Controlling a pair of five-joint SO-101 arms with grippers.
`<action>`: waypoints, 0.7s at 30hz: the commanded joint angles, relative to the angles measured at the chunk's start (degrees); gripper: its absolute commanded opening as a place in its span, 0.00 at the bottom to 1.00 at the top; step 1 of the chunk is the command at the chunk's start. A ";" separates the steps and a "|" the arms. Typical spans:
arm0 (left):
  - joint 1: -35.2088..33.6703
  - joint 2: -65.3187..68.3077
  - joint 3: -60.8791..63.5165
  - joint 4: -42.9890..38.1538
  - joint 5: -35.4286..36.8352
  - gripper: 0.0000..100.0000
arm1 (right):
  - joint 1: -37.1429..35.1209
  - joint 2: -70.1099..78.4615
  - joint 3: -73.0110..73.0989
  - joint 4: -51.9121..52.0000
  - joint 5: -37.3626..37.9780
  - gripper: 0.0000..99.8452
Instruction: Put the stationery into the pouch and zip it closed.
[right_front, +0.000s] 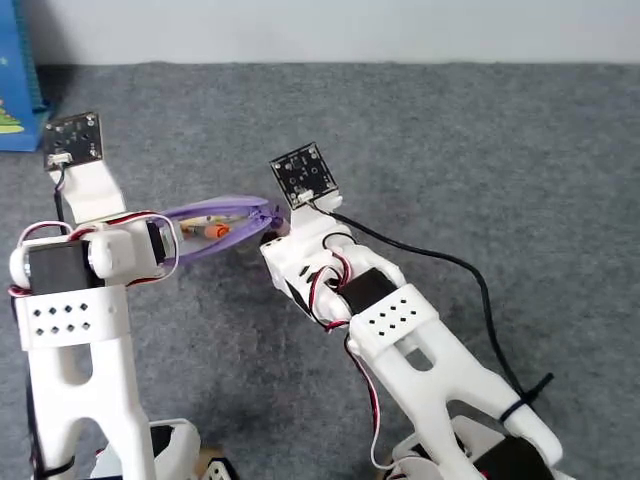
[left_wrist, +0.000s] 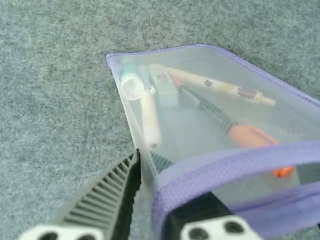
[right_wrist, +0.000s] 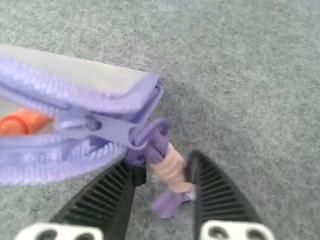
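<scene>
High view sits above, looking steeply down over the table (right_front: 470, 150). Both wrist views look down at close range. All three share the pouch (right_front: 220, 222), right wrist nearest its zipper pull (right_wrist: 167, 172).

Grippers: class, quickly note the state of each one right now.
Left gripper: closed, holding the edge of the pouch.
Right gripper: closing on the zipper pull.

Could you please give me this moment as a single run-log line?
left gripper: shut on pouch edge | right gripper: closing on pull | pens: inside | zip: open
</scene>
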 joint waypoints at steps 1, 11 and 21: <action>-0.26 -0.62 -0.31 -1.41 -0.70 0.01 | -0.04 -0.92 -1.05 -0.75 0.18 0.01; -0.26 -0.62 -0.31 -3.87 -0.70 0.01 | -0.40 -16.92 7.91 1.71 2.73 0.01; 6.42 -0.26 -0.66 -11.69 -6.59 0.02 | -4.88 -36.70 12.57 19.21 6.15 0.01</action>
